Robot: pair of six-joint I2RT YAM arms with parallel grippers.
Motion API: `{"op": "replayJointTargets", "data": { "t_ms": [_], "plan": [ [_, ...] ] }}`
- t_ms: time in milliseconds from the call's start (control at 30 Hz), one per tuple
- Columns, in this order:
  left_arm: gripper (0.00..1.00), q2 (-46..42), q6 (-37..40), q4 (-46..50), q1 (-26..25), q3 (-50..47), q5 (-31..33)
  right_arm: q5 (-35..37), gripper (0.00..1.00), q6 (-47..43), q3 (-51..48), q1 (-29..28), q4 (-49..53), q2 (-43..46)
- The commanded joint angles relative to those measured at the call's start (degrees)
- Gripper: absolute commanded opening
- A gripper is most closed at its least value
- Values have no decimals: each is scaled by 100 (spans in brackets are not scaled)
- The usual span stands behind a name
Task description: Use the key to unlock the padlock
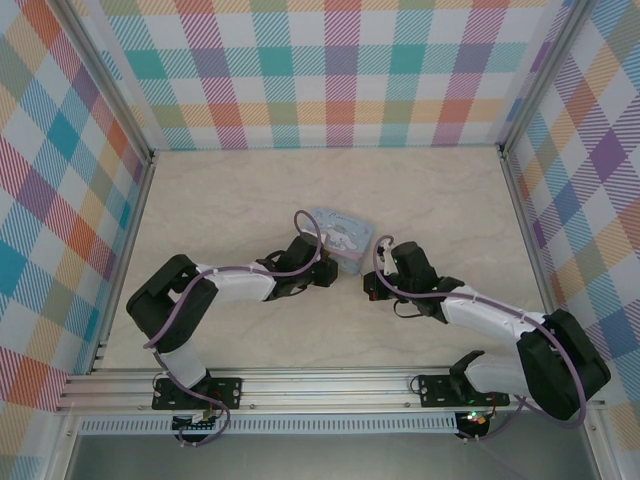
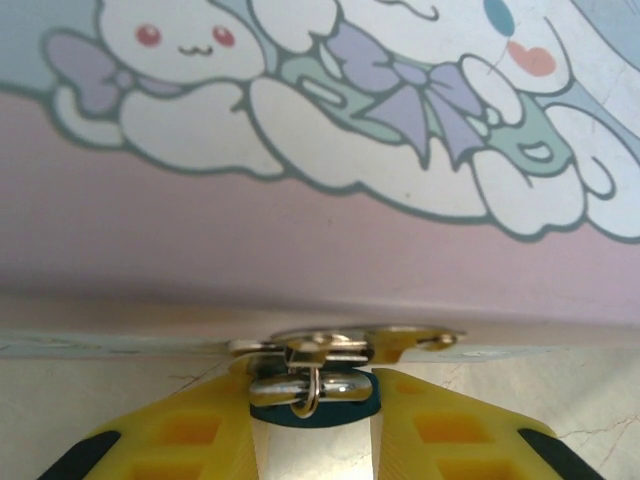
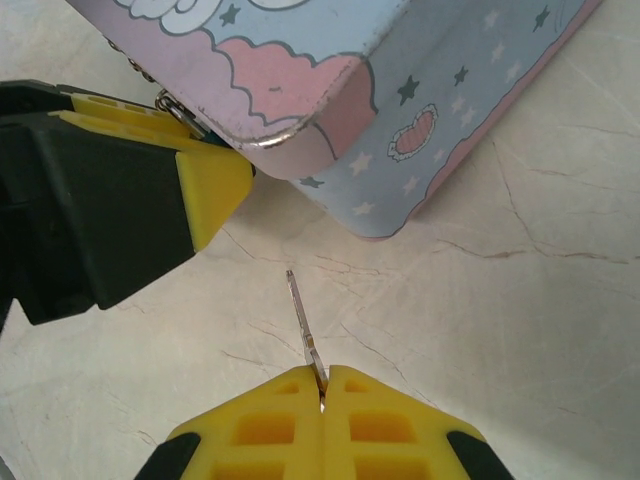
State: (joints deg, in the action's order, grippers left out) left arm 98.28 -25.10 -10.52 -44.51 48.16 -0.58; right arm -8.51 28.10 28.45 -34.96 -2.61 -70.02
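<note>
The padlock [image 2: 318,414], a tiny dark blue body under a silvery shackle, sits between the yellow fingers of my left gripper [image 2: 313,397], which is shut on it. It hangs from the metal hasp [image 2: 345,345] on the tin's pink side wall. My right gripper [image 3: 322,378] is shut on the key [image 3: 303,322]. The key's thin blade sticks out forward over the table, pointing toward the left gripper's yellow fingertip [image 3: 212,187] and stopping short of it. From above, the left gripper [image 1: 330,272] and right gripper [image 1: 370,288] face each other just in front of the tin.
The pale blue cartoon tin [image 1: 342,235] lies mid-table, its corner [image 3: 330,95] just beyond both grippers. Marble-patterned tabletop [image 3: 520,330] spreads around it. Checked walls [image 1: 320,70] and metal frame posts [image 1: 130,230] close in the back and both sides.
</note>
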Motion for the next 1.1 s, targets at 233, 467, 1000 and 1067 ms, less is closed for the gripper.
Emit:
{"op": "replayJointTargets", "data": {
  "t_ms": [233, 467, 1000, 1067],
  "plan": [
    [30, -121, -337, -64, -76, 159, -28, 69, 0, -250, -83, -134, -448, -73],
    [30, -287, -703, 48, -75, 224, -157, 123, 0, -626, -196, -340, -842, -147],
    [30, -496, -1369, 537, -75, 545, -569, 439, 0, -1579, -675, -730, -2446, -854],
    [30, -488, -1432, 560, -80, 582, -635, 426, 0, -1708, -674, -727, -2531, -851]
  ]
}}
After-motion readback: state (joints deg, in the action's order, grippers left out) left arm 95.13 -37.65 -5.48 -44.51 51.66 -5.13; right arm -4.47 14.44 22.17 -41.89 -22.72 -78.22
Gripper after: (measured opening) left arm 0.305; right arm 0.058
